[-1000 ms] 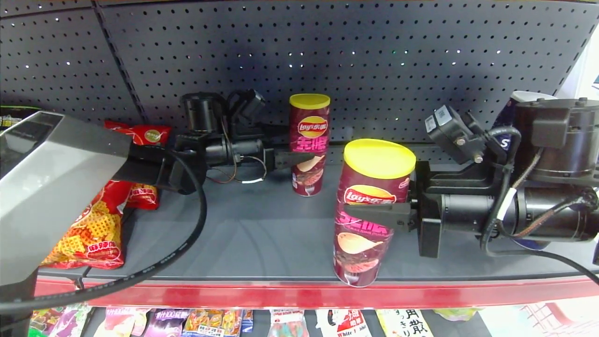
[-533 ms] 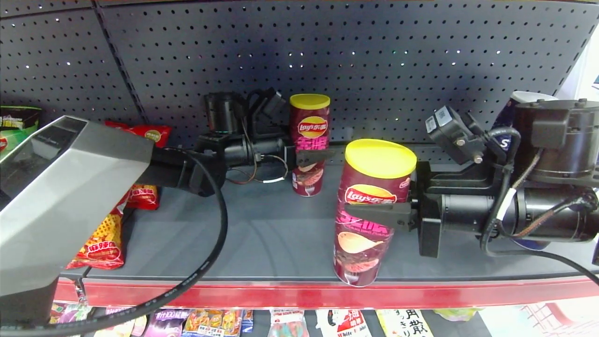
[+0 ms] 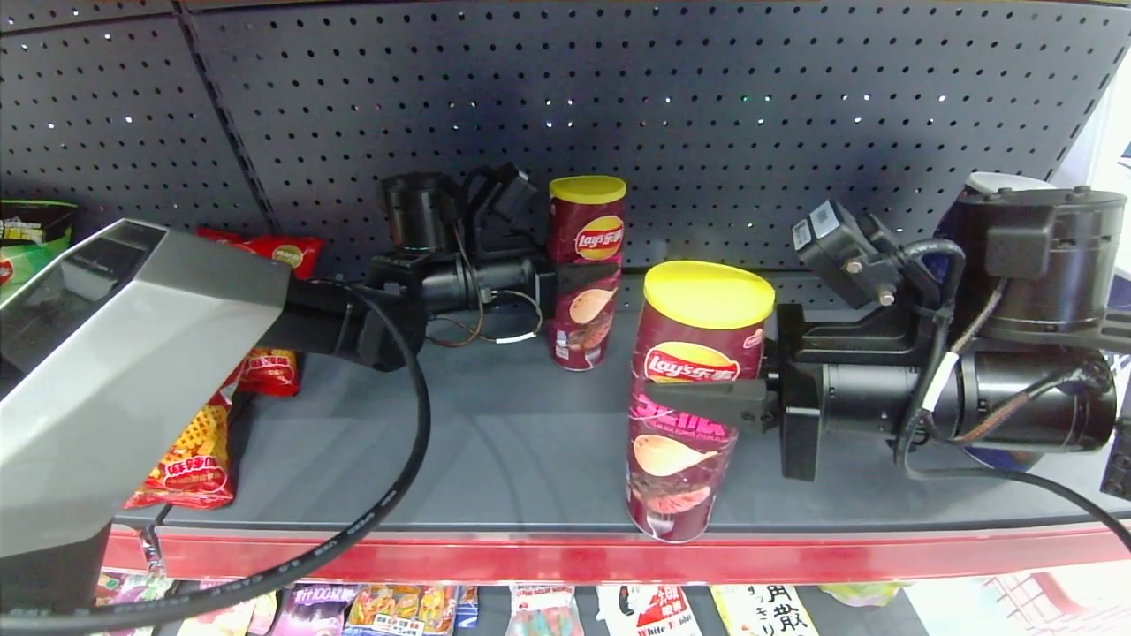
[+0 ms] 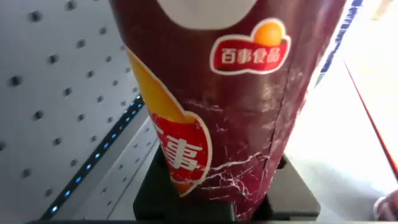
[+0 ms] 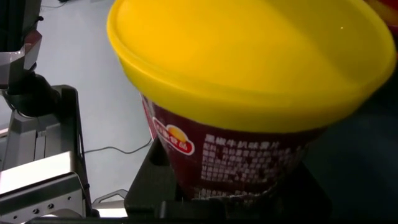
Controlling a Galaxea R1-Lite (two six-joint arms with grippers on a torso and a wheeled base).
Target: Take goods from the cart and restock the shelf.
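1. On my head view, the left gripper is clamped around the middle of the rear can, a maroon, yellow-lidded chip tube standing upright near the back of the shelf, just before the pegboard.
2. My left wrist view has that rear can seated between the jaws.
3. The right gripper grips the front can at mid-height, by the shelf's red front edge; I cannot tell whether its base rests on the shelf.
4. From the right wrist, the front can shows its yellow lid.
5. The two cans stand apart.
6. Red snack bags lie at the shelf's left end; packets hang below.
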